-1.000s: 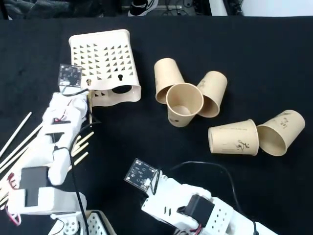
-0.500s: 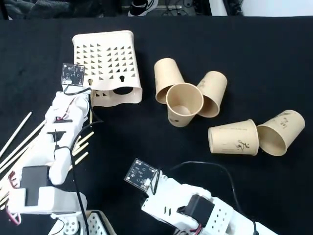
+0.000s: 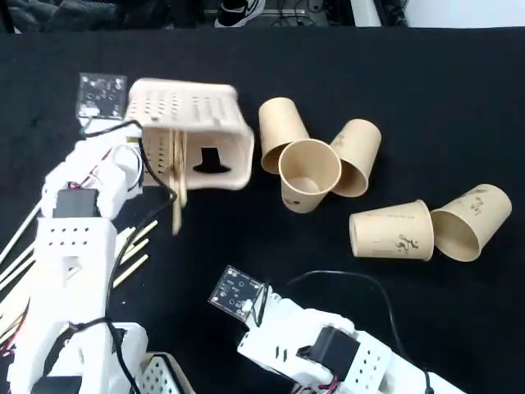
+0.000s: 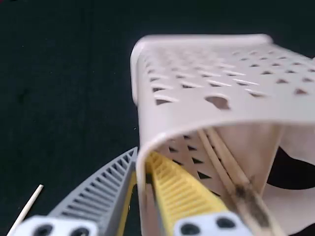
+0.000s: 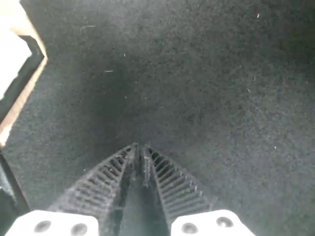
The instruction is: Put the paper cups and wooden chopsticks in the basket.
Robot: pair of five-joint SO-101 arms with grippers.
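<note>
The left arm (image 3: 72, 246) is stretched forward from its base, its wrist turned to the right. The left gripper (image 4: 142, 156) is clamped on a wall of the basket (image 4: 221, 78) (grey finger outside, yellow finger inside). The right arm (image 3: 328, 349) lies low and folded near its base, and the right gripper (image 5: 140, 148) has its fingers pressed together, holding nothing

This looks like a robotics lab or a maker's workspace. A bench (image 3: 426, 90) draped in plain black cloth carries two white plastic arms, the left arm (image 3: 70, 246) and the right arm (image 3: 328, 349). Their motors, loose wiring (image 3: 344, 273) and small bare circuit boards (image 3: 235, 291) sit out in the open. Cables (image 3: 299, 12) lie in the room beyond the bench's far edge.
</note>
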